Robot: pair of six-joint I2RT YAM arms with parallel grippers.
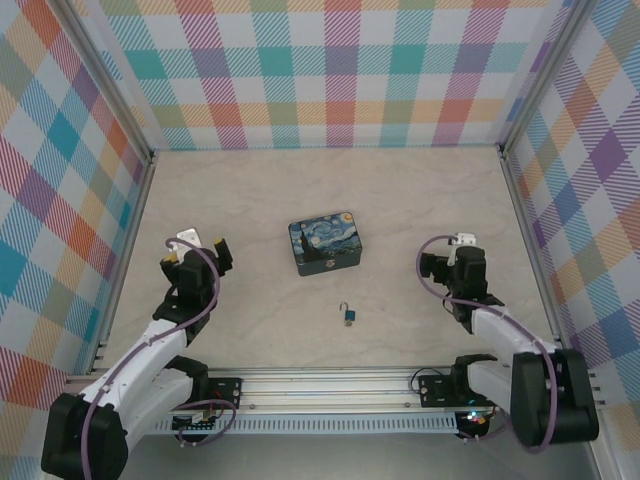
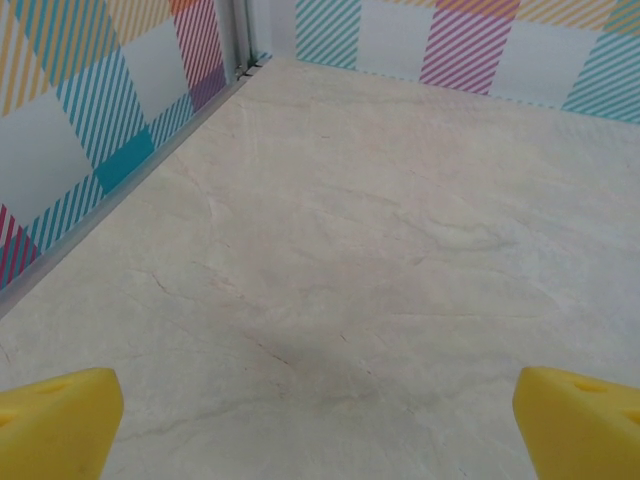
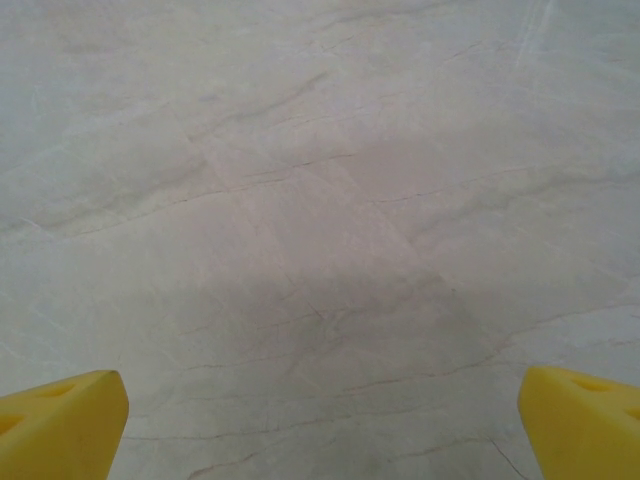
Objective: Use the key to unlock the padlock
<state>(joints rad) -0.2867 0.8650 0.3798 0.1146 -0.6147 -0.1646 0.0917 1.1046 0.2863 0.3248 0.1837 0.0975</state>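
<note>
Both arms' jaws stand spread wide and empty. The padlock (image 1: 348, 315) lies on the worktop (image 1: 240, 200) between them, well apart from each. It looks tiny, light, rigid and skid-prone, best pinched across its teal body.

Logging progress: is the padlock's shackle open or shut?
Open. The padlock lies on the table, apart from the tin, and its shackle is raised and swung to one side in the top view.
</note>
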